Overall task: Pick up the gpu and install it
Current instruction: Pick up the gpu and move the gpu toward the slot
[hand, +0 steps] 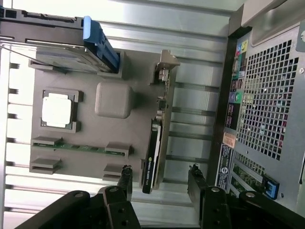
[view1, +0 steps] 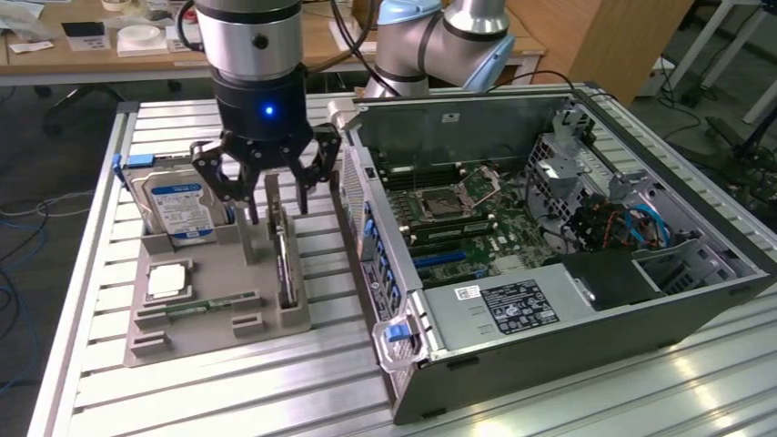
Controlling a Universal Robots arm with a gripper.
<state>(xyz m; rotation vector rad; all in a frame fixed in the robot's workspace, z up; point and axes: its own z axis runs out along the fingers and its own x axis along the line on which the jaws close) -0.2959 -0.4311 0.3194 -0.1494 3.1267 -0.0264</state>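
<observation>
The gpu is seen standing on its edge in a slot of the grey holder tray, along the tray side nearest the computer case. In the wrist view the card is shown edge-on, dark and thin, with its metal bracket at one end. The gripper is held directly above it with its fingers spread. One finger is placed on each side of the card, and a gap is left on both sides, so nothing is pinched.

On the same tray a hard drive is stood upright in a corner, a square processor chip is laid flat, and a narrow memory stick is stood on its long edge. The tray and the opened case, with its motherboard exposed, are set just beside each other on a table of slatted aluminium. Wooden desks are visible behind.
</observation>
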